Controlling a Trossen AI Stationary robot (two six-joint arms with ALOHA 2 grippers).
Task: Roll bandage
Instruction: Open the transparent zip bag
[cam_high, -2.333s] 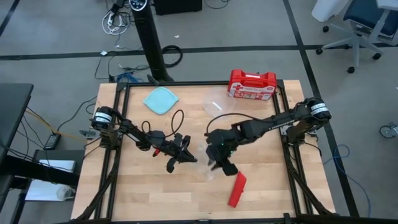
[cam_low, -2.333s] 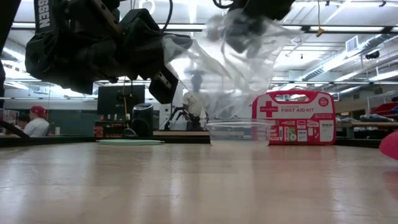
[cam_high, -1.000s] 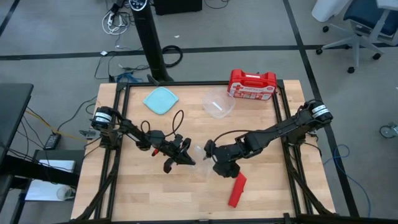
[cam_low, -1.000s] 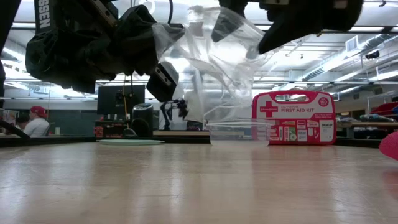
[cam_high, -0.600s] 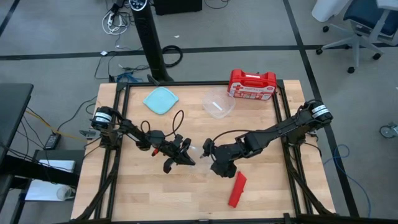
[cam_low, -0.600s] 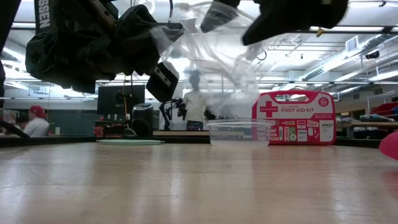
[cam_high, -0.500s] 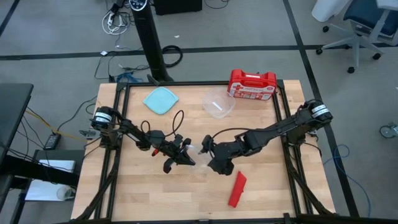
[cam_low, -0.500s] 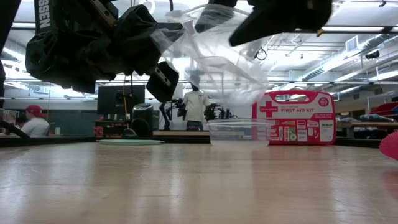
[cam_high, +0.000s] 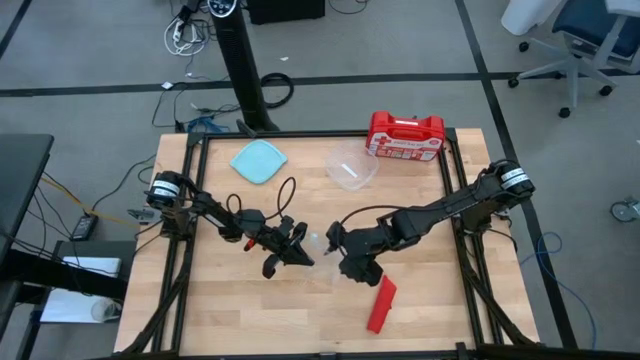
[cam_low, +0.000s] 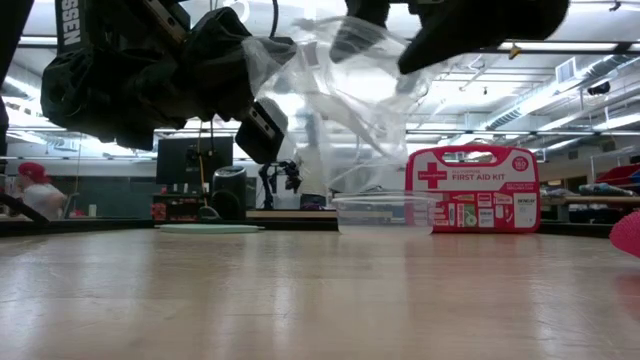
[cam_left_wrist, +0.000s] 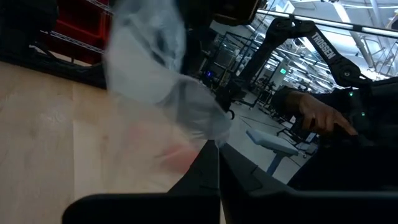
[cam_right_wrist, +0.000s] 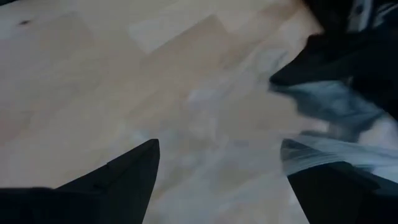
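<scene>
The bandage (cam_high: 381, 303) lies as a red roll on the wooden table, near its front edge and right of centre; only its edge (cam_low: 630, 235) shows in the low view. No gripper touches it. My left gripper (cam_high: 300, 256) is at mid-table, shut on a clear plastic bag (cam_high: 318, 243), which is lifted off the table (cam_low: 340, 100). My right gripper (cam_high: 346, 266) hovers open just right of the bag, behind and left of the bandage, its fingers wide apart (cam_right_wrist: 217, 177) above the wood. My left gripper pinches a bunched part of the bag's film (cam_left_wrist: 208, 138) between its two shut fingers. They come at it about level from the table's left. The bag is clear of the table and billows up and out beyond the fingertips (cam_low: 345, 90). Whether my right gripper touches the bag, I cannot tell.
A red first-aid case (cam_high: 405, 135) stands at the far edge, with a clear plastic container (cam_high: 350, 168) in front of it and a teal lid (cam_high: 259, 160) to the left. People and equipment show in the room behind. Bare wood lies along the table's near edge.
My right gripper, now open much wider, has shifted a little toward my left gripper and back again near the bag. The held bag has changed shape, its loose film swaying, while my left gripper has kept its hold in place. The bandage has not moved.
</scene>
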